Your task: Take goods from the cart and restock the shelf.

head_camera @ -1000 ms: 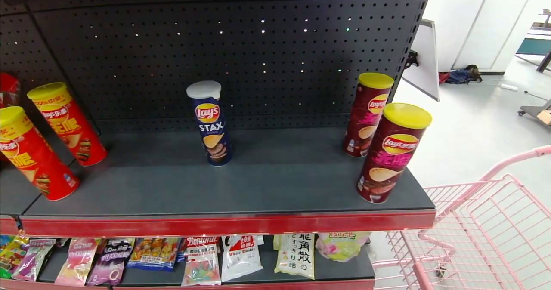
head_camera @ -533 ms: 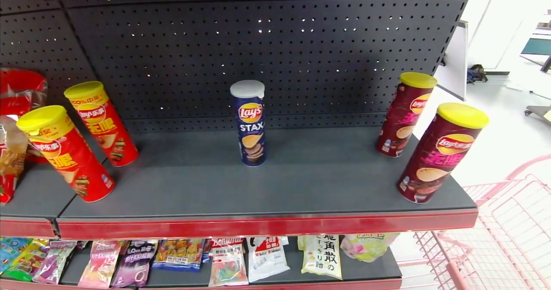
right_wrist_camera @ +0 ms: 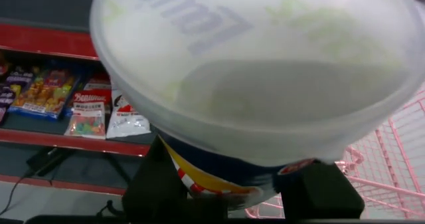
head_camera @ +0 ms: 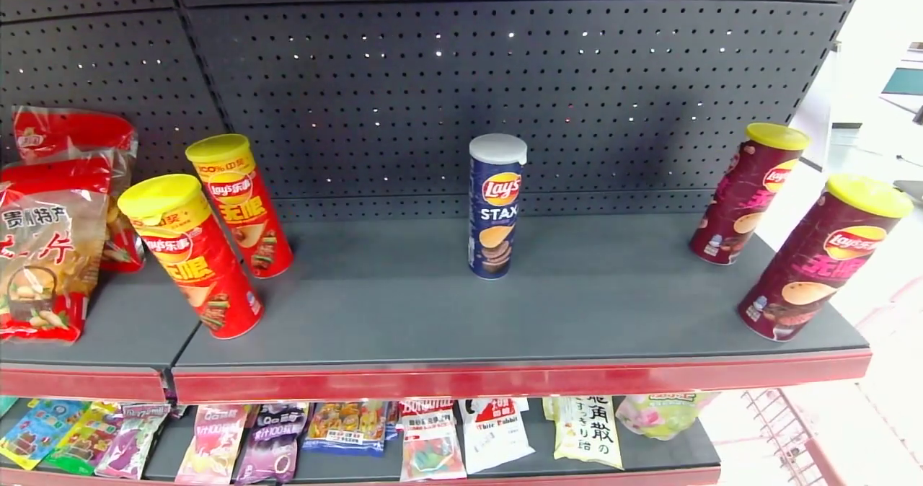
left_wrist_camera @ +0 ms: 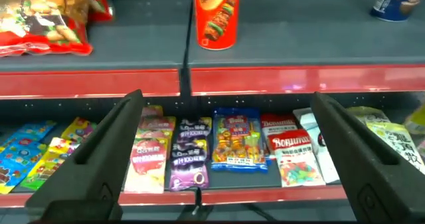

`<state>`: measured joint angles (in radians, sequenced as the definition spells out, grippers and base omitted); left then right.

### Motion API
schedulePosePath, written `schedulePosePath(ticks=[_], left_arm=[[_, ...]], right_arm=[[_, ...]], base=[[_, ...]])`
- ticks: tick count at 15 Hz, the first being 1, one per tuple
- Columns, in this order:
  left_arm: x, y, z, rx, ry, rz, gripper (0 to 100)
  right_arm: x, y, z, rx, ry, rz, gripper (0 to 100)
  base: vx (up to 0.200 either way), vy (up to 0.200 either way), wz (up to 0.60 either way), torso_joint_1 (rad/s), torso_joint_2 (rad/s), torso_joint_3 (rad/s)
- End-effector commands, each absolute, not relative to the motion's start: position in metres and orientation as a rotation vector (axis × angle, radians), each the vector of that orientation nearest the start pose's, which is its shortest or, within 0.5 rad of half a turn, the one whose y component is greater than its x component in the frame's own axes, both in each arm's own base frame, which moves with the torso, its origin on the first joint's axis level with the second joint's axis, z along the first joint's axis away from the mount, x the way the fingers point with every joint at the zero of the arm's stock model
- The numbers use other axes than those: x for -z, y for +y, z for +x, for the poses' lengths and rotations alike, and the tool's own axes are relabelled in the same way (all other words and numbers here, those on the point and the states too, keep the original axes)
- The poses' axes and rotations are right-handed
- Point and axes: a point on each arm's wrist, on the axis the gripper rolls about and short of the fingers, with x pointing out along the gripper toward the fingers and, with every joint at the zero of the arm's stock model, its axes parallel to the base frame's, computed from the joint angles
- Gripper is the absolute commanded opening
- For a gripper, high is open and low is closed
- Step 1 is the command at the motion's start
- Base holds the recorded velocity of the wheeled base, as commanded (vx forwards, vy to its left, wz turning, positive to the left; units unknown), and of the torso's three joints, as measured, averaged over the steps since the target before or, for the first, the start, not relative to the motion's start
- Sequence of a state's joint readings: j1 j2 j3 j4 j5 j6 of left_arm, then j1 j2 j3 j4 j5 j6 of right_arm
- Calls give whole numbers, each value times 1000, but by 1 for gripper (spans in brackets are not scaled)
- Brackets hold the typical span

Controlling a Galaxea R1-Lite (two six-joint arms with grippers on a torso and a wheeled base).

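Observation:
A blue chip can with a translucent white lid [right_wrist_camera: 252, 71] is held in my right gripper [right_wrist_camera: 239, 192], which is shut on its body, in front of the shelf. The upper shelf [head_camera: 505, 381] carries a matching blue can [head_camera: 496, 205] at its middle, two red cans [head_camera: 191, 255] on the left and two maroon cans [head_camera: 822, 259] on the right. My left gripper [left_wrist_camera: 227, 99] is open with nothing in it, facing the shelf's red front edge [left_wrist_camera: 285, 81] and the base of a red can [left_wrist_camera: 216, 14].
Bare shelf board lies on both sides of the blue can. Red snack bags [head_camera: 43, 241] stand at the far left. Small snack packets [head_camera: 433, 435] line the lower shelf. The pink cart [head_camera: 793, 428] is at the lower right, and its wire side [right_wrist_camera: 398, 157] is beside the held can.
The head camera has swung to the left, so the whole shelf sits farther right in the picture and most of the pink cart has slid out. Nothing on the shelf has moved.

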<state>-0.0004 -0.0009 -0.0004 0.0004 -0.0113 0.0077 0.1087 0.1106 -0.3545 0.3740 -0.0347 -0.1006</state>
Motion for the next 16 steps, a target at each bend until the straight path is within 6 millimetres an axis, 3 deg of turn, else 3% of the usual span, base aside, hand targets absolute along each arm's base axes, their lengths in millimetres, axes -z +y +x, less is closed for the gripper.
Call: schedulePosePath(ticks=[1, 9, 11, 14, 15, 16], left_arm=[[-75, 0, -23, 9, 0, 8, 100], [-77, -2, -20, 104, 35, 70, 100], [-77, -2, -20, 107, 31, 71, 100], [-78, -2, -20, 105, 30, 66, 100], [-87, -2, -22, 120, 5, 65, 100], [-137, -2, -14, 131, 18, 49, 100]], right_arm=[[-133, -6, -46, -94, 123, -110, 0], [-104, 2, -30, -350, 135, -90, 0], [-89, 2, -24, -355, 149, -103, 0], [-89, 3, -23, -330, 130, -107, 0], [-89, 2, -22, -310, 128, -112, 0], [-89, 2, -22, -307, 127, -120, 0]], base=[[0, 0, 0, 0, 0, 0], [0, 0, 0, 0, 0, 0], [0, 0, 0, 0, 0, 0], [0, 0, 0, 0, 0, 0], [0, 0, 0, 0, 0, 0], [0, 0, 0, 0, 0, 0]])
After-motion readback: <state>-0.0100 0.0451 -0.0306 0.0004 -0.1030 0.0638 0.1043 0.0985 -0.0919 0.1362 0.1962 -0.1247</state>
